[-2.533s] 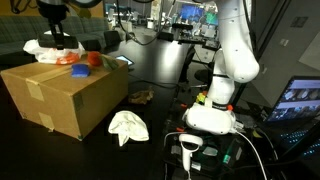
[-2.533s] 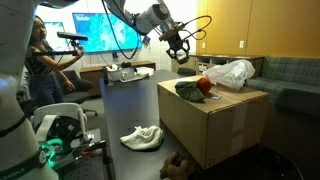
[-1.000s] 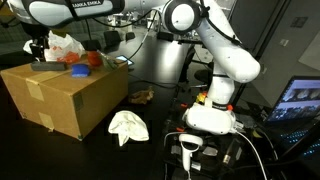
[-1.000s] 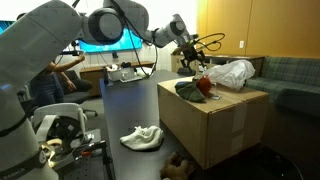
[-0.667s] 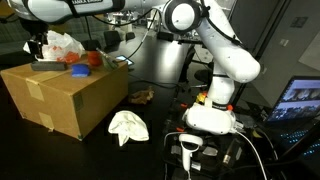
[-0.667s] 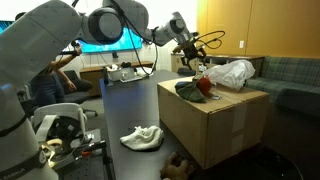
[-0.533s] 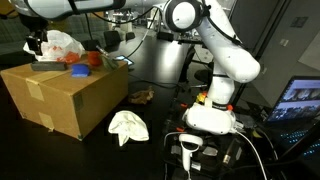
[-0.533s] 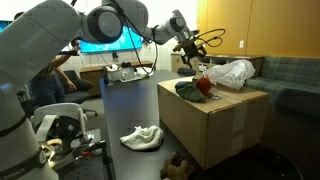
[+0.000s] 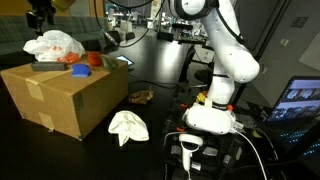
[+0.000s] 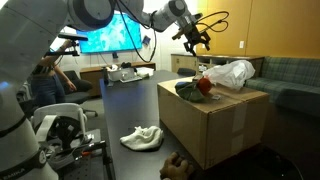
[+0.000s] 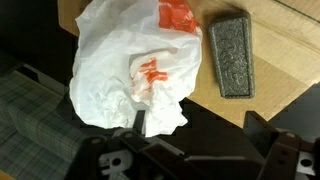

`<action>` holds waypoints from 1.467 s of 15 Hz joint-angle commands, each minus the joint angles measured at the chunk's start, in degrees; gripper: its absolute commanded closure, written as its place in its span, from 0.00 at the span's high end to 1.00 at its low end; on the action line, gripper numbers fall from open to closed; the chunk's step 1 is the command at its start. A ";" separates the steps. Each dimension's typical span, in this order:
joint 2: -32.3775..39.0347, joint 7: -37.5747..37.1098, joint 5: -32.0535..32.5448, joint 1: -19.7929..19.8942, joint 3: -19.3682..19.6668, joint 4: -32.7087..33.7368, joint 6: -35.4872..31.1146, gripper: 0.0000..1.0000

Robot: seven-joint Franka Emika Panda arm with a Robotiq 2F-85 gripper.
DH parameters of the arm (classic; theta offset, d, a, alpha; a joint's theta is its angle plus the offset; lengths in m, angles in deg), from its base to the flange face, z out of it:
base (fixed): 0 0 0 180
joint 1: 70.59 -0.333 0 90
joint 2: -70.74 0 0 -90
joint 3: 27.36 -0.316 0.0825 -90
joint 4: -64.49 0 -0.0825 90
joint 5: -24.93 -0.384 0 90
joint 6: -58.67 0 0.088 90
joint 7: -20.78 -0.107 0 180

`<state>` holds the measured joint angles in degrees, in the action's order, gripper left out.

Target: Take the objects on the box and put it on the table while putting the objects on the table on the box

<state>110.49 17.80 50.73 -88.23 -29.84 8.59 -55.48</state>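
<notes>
The cardboard box (image 9: 62,98) stands on the dark bench (image 9: 160,82), and its top carries a crumpled white plastic bag (image 11: 125,80) with orange print. Just beside the bag in the wrist view lies a flat grey block (image 11: 230,58). A red item (image 10: 205,85) also sits on the box, near the bag. The pincer (image 10: 195,36) hangs above the box and clear of it, its jaws spread wide and holding nothing. On the bench beside the box lie a white cloth (image 9: 128,126) and a small brown thing (image 9: 140,97).
</notes>
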 commanded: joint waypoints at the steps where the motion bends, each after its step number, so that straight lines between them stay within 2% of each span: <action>1: -7.02 -5.69 -2.22 1.82 -0.01 -9.46 -0.19 1.00; 7: -14.22 -9.39 -5.33 5.06 -0.29 -22.98 -1.77 1.00; 12: -18.13 -9.53 -8.27 6.81 0.02 -30.65 -7.58 1.00; 16: -18.35 -9.52 -11.81 8.27 -0.17 -33.08 -14.86 1.00; 22: -14.03 -11.30 -17.39 9.47 0.53 -30.84 -21.89 1.00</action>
<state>95.09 7.70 35.77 -79.12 -29.82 -23.18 -74.14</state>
